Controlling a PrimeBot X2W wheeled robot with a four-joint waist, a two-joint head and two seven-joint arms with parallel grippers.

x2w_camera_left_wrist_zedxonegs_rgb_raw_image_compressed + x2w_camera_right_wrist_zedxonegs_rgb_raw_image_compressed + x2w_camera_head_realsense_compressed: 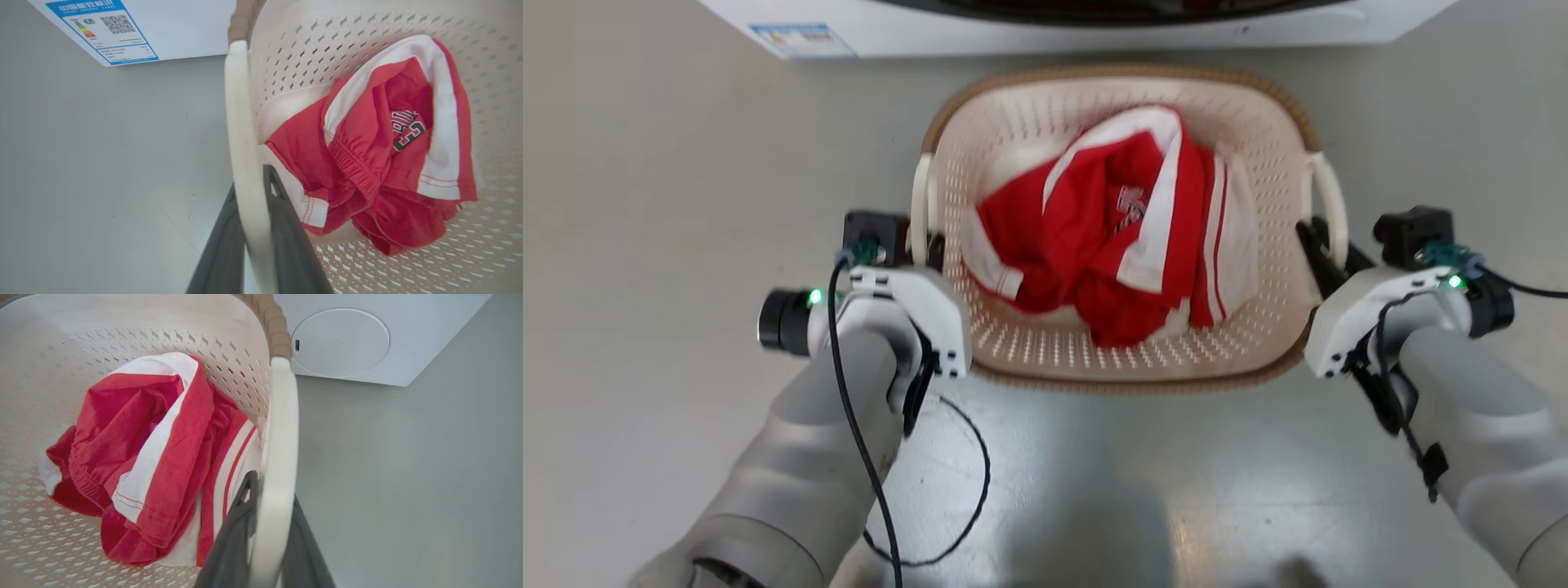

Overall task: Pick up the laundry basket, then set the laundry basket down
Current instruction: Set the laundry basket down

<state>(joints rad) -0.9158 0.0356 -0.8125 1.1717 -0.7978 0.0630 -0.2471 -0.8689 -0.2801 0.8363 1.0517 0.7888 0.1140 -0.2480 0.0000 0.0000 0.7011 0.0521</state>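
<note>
The cream perforated laundry basket (1029, 131) with its brown rim fills the middle of the head view, with red and white clothes (1119, 220) inside. My left gripper (923, 245) is shut on the basket's left white loop handle (241, 134); both dark fingers (286, 228) pinch it. My right gripper (1327, 253) is shut on the right loop handle (278, 457) in the same way, with a finger (233, 535) on each side. Whether the basket rests on the floor or hangs just above it I cannot tell.
A white washing machine (1013, 24) stands just behind the basket, with a blue label (102, 28) on its left corner and a round cover (341, 343) on the right. Grey floor (645, 204) lies open on both sides. A black cable (964, 506) loops under my left arm.
</note>
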